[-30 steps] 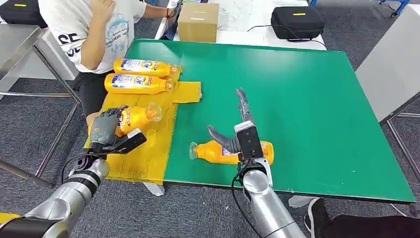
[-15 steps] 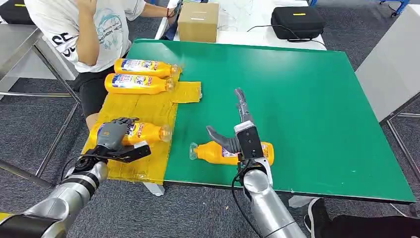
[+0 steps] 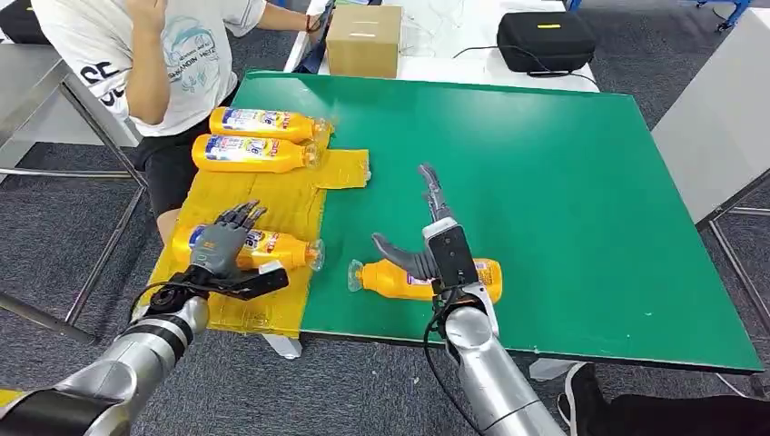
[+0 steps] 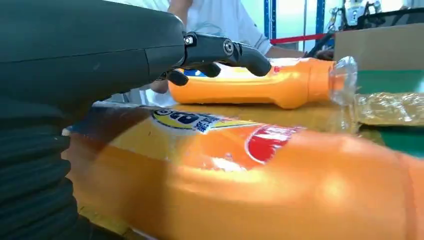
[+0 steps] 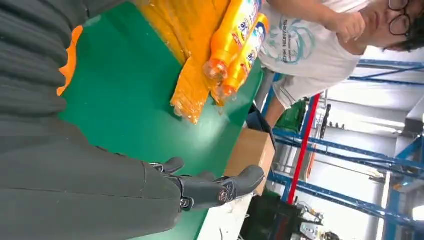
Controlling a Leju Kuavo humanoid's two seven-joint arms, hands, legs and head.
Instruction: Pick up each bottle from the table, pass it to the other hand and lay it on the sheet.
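Observation:
An orange bottle (image 3: 272,248) lies on its side on the yellow sheet (image 3: 272,195), cap toward the green table (image 3: 563,182). My left hand (image 3: 218,243) hovers over its base end with fingers (image 4: 220,49) stretched out and lifted off the bottle (image 4: 260,185). Two more orange bottles (image 3: 263,123) (image 3: 254,153) lie side by side at the sheet's far end. Another orange bottle (image 3: 399,280) lies on the green table near its front edge. My right hand (image 3: 434,227) is spread open above it, holding nothing.
A person in a white shirt (image 3: 154,54) sits at the table's far left corner, close to the sheet. A cardboard box (image 3: 363,38) and a black case (image 3: 545,38) stand beyond the table's far edge. The table's right half is bare green.
My left hand has brought its bottle down flat onto the sheet and spread its fingers off it. The right hand has drifted slightly left above the table bottle.

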